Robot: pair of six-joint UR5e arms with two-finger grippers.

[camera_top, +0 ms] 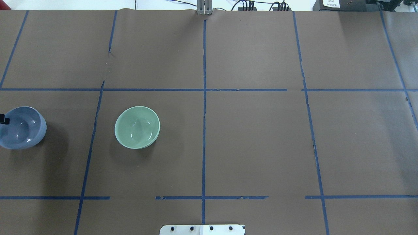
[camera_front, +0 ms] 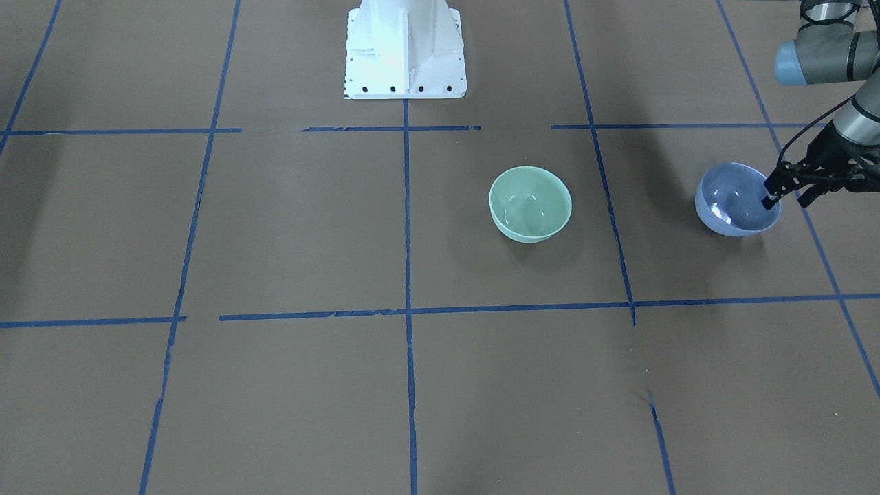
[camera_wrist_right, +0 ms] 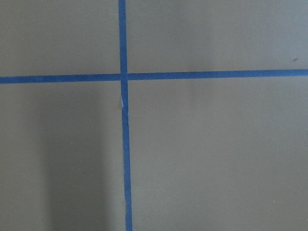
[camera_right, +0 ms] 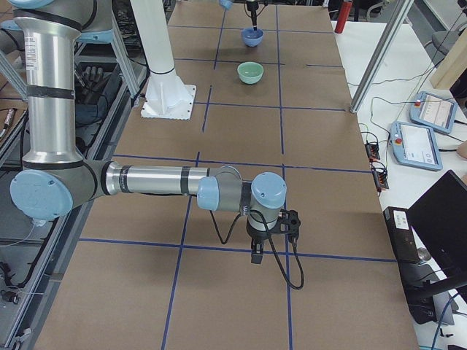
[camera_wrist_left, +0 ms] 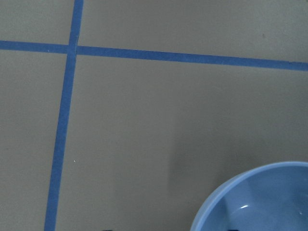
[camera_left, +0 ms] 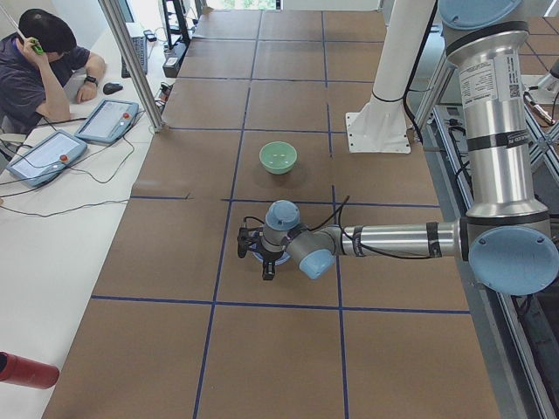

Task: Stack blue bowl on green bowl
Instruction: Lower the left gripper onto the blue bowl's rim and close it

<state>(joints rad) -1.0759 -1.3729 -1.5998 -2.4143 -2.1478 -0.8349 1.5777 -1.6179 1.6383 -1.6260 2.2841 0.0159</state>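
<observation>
**Left gripper (camera_front: 786,201) at the rim of the blue bowl (camera_front: 732,203); green bowl (camera_front: 530,204) stands apart**

The table (camera_top: 261,147) is covered in brown paper and marked into squares by blue tape lines (camera_top: 204,98). The white base (camera_front: 405,51) stands at its robot-side edge. The left arm (camera_left: 393,240) reaches low across the table towards the robot's far left. The right arm (camera_right: 153,181) stretches out over the opposite end, well apart from both bowls.

The green bowl sits upright on the paper, in the square just left of the table's centre line. The blue bowl sits upright in the next square further left, one tape line between the two.

The left gripper straddles the blue bowl's outer rim. One finger (camera_front: 770,201) is inside the bowl and the other is outside, with the jaws spread and a gap showing beside the wall. The right gripper (camera_right: 276,237) hangs over bare paper, and its jaws stand fully open.
</observation>
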